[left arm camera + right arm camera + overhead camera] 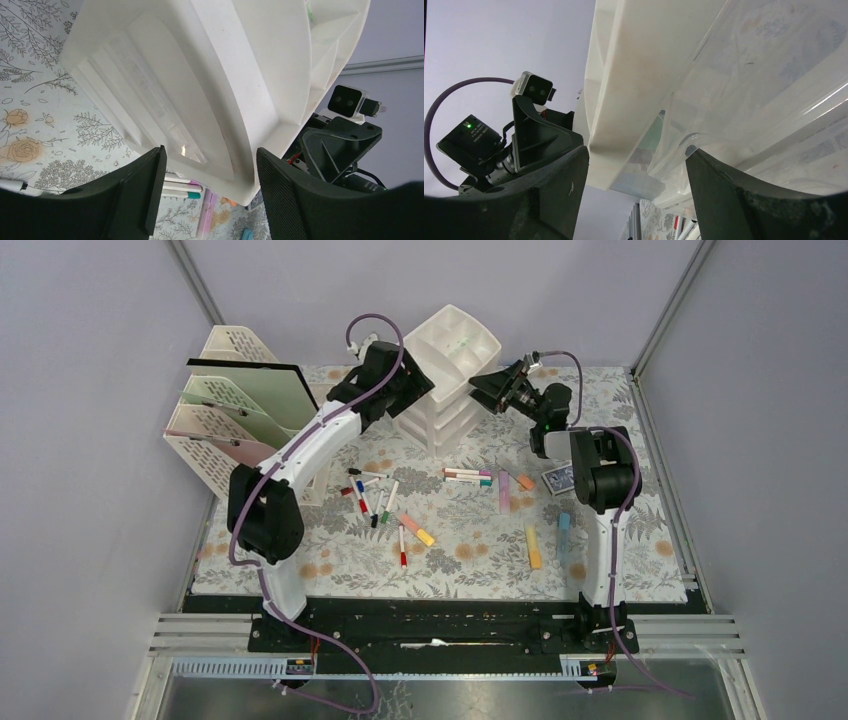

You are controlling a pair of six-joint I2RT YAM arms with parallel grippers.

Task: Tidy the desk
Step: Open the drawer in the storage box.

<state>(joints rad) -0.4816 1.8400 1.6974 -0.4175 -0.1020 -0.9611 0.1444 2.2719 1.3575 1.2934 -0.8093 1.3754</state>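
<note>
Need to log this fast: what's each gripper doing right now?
Left gripper: open, jaws astride the white drawer unit; grip unclear.
Right gripper: open, same unit between its jaws.

White drawer unit (447, 380) stands at 12 o'clock, its open top tray divided into compartments. Cream lattice file rack (203, 456) stands at 10 o'clock and holds a green folder (265, 400) and a pink folder (236, 449). Scattered markers (372, 498) lie at 9 o'clock. Three markers side by side (468, 477) lie at centre, with a purple highlighter (504, 490) just beside them. Patterned card box (559, 480) lies at 3 o'clock. Yellow highlighter (533, 547) and blue highlighter (564, 528) lie at 4 o'clock. Red marker (402, 545) and orange-yellow highlighter (419, 530) lie at 7 o'clock.
</note>
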